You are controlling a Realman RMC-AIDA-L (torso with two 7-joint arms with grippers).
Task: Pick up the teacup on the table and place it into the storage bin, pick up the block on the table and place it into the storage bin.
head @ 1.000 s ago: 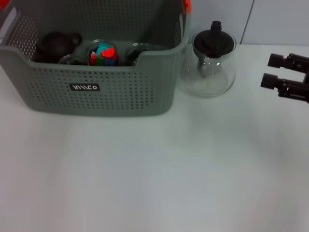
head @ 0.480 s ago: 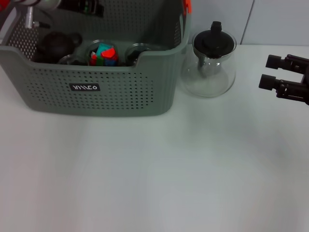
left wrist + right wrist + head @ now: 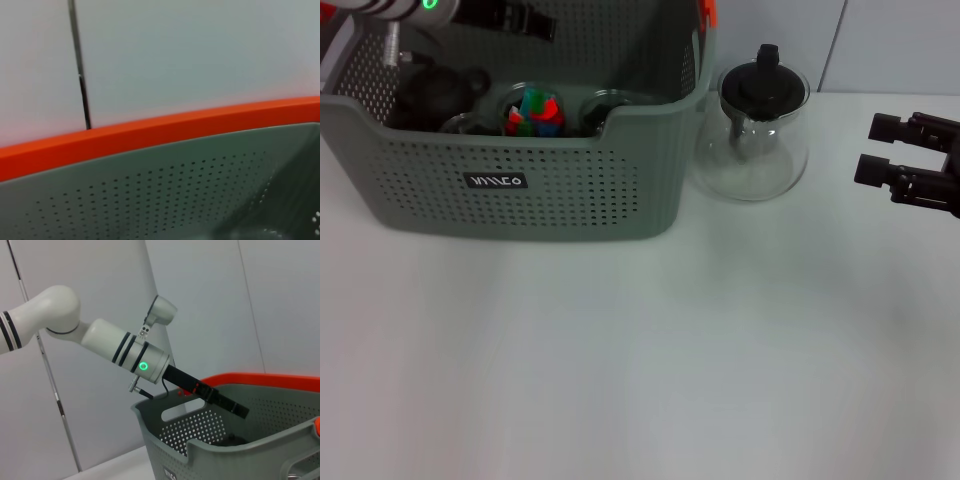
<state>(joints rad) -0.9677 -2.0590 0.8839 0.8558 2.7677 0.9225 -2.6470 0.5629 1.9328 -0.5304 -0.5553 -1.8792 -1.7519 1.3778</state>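
The grey-green perforated storage bin [image 3: 570, 185] stands at the back left of the white table. Inside it lies a multi-coloured block [image 3: 533, 112], among the rims of glass teacups [image 3: 605, 99] and beside a dark round pot [image 3: 435, 95]. My left gripper [image 3: 525, 20] hovers over the bin's back left part; the right wrist view shows the left gripper [image 3: 235, 409] slanting down into the bin [image 3: 200, 450]. The left wrist view shows the bin's inner wall [image 3: 150, 200], its orange rim and the wall behind. My right gripper [image 3: 873, 149] stands open and empty at the table's right edge.
A glass teapot with a black lid [image 3: 753, 135] stands just right of the bin. The bin's orange rim [image 3: 150, 135] runs along its back, in front of the grey wall.
My left arm has come into view at the top left and reached farther right over the bin. The right gripper has hardly moved.
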